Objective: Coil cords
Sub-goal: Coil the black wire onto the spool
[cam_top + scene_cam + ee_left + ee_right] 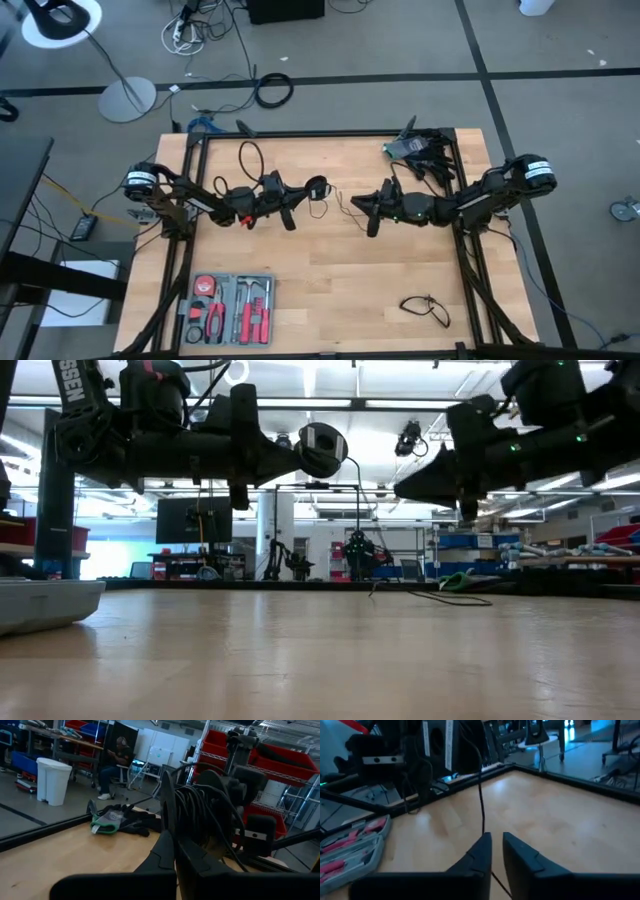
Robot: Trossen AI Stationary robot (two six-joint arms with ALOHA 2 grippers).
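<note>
Presently, near frame centre in the high view, the left gripper (pixel 291 207) is clenched on the coiled cord (pixel 316 188) while the right gripper (pixel 366 212), level and facing it, pinches a loose strand that could slip free under tension.

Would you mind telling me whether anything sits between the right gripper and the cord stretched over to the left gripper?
Nothing visible does. The thin black cord hangs down toward the table, passing beyond the right gripper's narrowly parted fingers. It comes from the coil held at the left gripper, whose fingers are shut.
</note>
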